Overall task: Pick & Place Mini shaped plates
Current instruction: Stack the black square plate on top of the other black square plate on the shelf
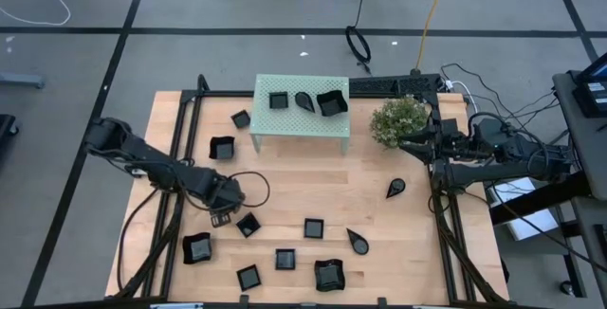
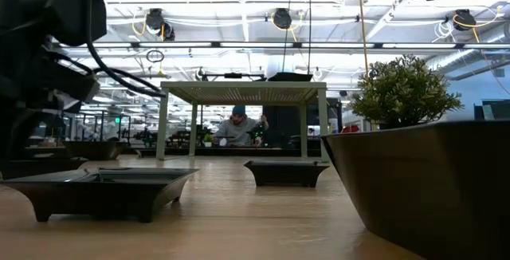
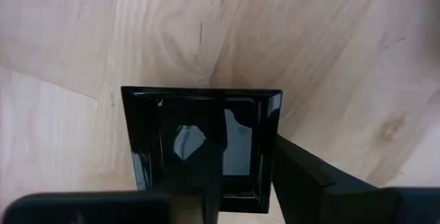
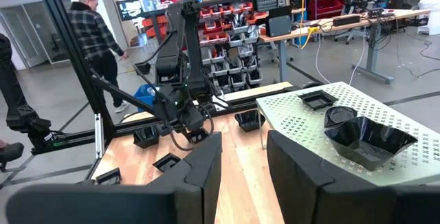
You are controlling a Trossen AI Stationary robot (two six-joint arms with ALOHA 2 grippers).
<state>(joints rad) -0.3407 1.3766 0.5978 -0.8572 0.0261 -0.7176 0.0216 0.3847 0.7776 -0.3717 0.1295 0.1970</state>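
Left gripper [image 1: 226, 216] low over front-left part of desk [image 1: 379, 224], fingers astride small square plate [image 3: 203, 148]; only left wrist view shows this, one finger [image 3: 323, 183] at plate's outer edge, other over its inside. Lifted or resting: cannot tell. High view alone shows whole spread: other black plates [image 1: 285, 259] scattered along front, three more on mint-green stand [image 1: 301, 119]. Right gripper [image 4: 240, 162] waits at right edge beside plant [image 1: 398, 119], fingers apart, nothing between. Low view shows person [image 2: 239, 124] far behind stand.
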